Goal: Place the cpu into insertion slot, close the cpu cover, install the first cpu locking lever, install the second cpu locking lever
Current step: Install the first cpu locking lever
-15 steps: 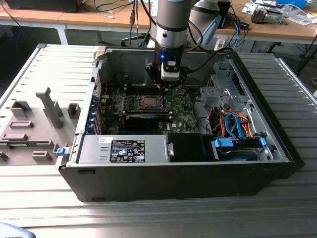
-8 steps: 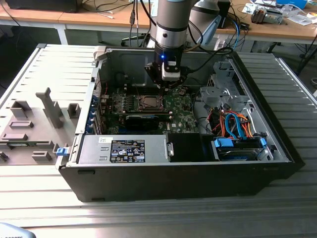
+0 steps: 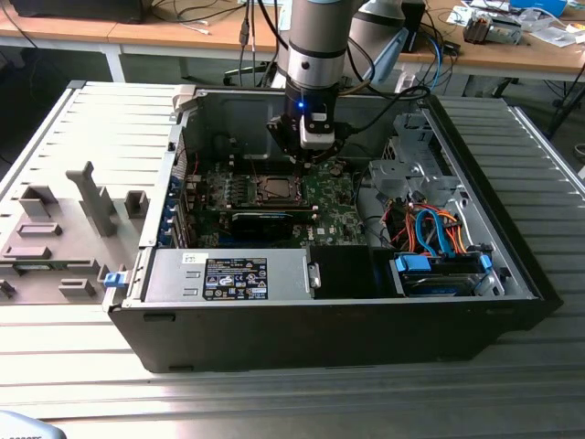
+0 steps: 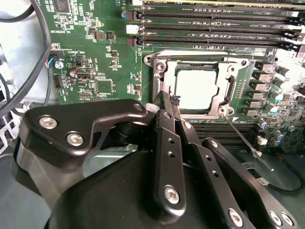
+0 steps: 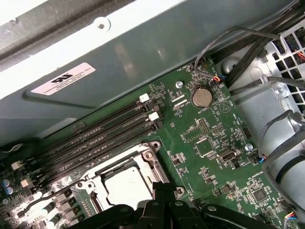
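The claw (image 4: 167, 102) was closed, its black fingers pressed together with nothing I could make out between them. Its tip hung just over the near edge of the slot (image 4: 153, 61). Just beyond the tip lay the chip (image 4: 195, 88), seated flat in the slot, with the cover (image 4: 228, 81) down around it. A thin wire lever (image 4: 240, 136) slanted out loose from the slot's corner, beside the claw and apart from it. Seating and covering looked done, so I judged the lever work to be in hand. It called for fine aim on a thin, springy wire. Past the slot ran the long memory slots (image 4: 205, 19), then the computer case (image 3: 320, 329) on the worktop (image 3: 274, 402).
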Robot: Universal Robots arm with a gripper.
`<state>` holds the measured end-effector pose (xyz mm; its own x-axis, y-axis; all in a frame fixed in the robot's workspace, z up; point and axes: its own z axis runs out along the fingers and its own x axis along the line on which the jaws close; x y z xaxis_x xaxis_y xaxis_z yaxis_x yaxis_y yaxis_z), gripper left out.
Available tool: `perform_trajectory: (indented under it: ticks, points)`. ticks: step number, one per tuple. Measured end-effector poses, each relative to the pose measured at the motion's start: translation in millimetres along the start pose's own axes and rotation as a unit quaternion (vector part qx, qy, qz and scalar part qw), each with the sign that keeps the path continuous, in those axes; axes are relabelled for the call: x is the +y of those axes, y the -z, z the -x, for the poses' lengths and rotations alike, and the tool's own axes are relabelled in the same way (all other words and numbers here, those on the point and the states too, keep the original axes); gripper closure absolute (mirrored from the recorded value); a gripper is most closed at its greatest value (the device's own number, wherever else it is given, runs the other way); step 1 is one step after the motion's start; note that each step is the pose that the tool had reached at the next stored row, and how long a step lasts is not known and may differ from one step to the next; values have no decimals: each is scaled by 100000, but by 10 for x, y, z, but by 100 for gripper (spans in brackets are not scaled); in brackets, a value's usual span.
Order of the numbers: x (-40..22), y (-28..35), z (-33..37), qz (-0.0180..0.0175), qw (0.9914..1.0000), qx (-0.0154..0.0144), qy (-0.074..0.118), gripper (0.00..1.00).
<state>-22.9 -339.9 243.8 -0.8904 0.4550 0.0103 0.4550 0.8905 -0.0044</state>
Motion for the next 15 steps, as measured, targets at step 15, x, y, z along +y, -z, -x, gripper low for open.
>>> perform_trajectory:
  ticks: [15]
  points:
    - [0,0,0,-26,99964,-11,2665,89]
